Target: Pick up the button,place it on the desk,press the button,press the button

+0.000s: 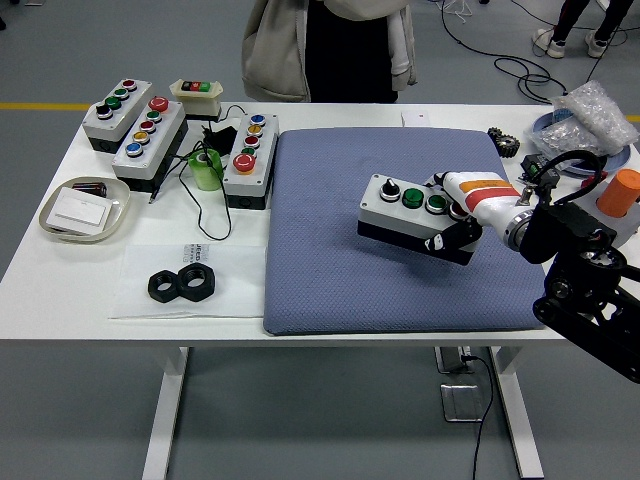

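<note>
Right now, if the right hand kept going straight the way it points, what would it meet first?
The right hand holds the button box and points left across the blue mat. Bare mat lies ahead; the first object in line looks like the gray box past the mat's left edge, though height is unclear.

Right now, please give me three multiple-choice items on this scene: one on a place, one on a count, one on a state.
1. Where is the grey push-button control box held by the right robot hand?
A. over the blue-grey textured mat
B. in the oval tray
C. on the floor

2. How many black hexagonal nuts lie on the white paper sheet?
A. one
B. two
C. four

3. What is the right robot hand doing?
A. resting open
B. gripping the box
C. pressing a button

Key: 1 A, the mat lies beneath it; 2 B, a pair lies side by side; 3 B, fingers wrap the box's right end.
</note>
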Robot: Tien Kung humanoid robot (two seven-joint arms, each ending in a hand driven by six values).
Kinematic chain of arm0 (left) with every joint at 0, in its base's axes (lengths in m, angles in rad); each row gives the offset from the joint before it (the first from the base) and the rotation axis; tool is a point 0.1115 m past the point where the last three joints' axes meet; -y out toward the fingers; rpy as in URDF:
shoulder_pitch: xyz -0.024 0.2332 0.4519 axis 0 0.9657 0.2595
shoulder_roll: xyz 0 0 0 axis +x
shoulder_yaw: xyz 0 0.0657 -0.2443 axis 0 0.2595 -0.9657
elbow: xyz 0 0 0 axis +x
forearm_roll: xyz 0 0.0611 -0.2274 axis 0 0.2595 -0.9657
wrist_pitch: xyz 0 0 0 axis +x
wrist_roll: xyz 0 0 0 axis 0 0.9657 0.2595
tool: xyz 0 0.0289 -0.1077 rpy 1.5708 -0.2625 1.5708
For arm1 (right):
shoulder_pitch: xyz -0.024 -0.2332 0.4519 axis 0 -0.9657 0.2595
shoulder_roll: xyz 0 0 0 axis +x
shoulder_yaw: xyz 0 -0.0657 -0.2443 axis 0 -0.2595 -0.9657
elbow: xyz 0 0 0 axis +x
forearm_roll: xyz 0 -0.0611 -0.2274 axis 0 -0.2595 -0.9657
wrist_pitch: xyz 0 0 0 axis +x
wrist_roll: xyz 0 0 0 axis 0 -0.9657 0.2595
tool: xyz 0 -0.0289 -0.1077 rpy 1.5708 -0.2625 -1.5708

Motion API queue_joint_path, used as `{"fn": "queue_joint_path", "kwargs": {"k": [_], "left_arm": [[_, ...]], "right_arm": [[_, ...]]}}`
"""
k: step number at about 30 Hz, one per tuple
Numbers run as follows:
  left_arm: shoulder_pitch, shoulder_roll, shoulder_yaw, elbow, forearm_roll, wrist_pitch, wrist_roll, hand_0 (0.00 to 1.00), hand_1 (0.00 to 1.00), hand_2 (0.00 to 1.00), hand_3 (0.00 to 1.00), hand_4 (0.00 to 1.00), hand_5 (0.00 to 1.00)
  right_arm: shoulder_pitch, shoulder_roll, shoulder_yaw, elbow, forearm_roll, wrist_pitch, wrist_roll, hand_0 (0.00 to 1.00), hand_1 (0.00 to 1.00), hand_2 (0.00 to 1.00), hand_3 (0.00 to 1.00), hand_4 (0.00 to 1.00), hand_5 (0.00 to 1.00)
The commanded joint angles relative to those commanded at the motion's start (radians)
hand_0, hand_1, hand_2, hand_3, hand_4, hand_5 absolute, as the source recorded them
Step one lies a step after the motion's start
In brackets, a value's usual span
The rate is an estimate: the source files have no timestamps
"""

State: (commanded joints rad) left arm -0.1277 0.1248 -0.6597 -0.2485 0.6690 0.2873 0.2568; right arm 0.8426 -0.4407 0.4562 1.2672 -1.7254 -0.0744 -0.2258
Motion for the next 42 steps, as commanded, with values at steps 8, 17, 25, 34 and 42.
{"fn": "queue_joint_path", "kwargs": {"k": [8, 17, 25, 34, 42], "left_arm": [[0.001, -0.001, 0.001, 0.000, -0.003, 0.000, 0.000, 0.680, 0.644, 0.737, 0.780, 0.675, 0.998], [-0.001, -0.002, 0.003, -0.001, -0.006, 0.000, 0.000, 0.680, 0.644, 0.737, 0.780, 0.674, 0.998], [0.000, -0.002, 0.004, -0.001, -0.006, 0.000, 0.000, 0.681, 0.644, 0.737, 0.782, 0.674, 0.998], [-0.001, -0.002, 0.007, -0.002, -0.010, 0.001, 0.000, 0.680, 0.644, 0.737, 0.781, 0.672, 0.998], [0.000, -0.003, 0.004, -0.002, -0.006, 0.001, 0.003, 0.681, 0.644, 0.737, 0.782, 0.672, 0.998]], "right_arm": [[0.012, 0.006, -0.034, -0.035, -0.063, 0.059, 0.171, 0.415, 0.309, 0.388, 0.565, 0.877, 0.190], [0.012, 0.021, -0.025, -0.079, -0.093, 0.067, 0.168, 0.415, 0.318, 0.395, 0.585, 0.866, 0.178], [0.013, 0.025, -0.024, -0.100, -0.131, 0.112, 0.187, 0.485, 0.461, 0.556, 0.860, 0.878, 0.169], [0.010, 0.024, -0.009, -0.104, -0.136, 0.121, 0.188, 0.584, 0.584, 0.789, 0.998, 0.949, 0.146], [0.009, 0.020, 0.005, -0.089, -0.129, 0.153, 0.184, 0.655, 0.650, 0.950, 0.998, 0.988, 0.151]]}}
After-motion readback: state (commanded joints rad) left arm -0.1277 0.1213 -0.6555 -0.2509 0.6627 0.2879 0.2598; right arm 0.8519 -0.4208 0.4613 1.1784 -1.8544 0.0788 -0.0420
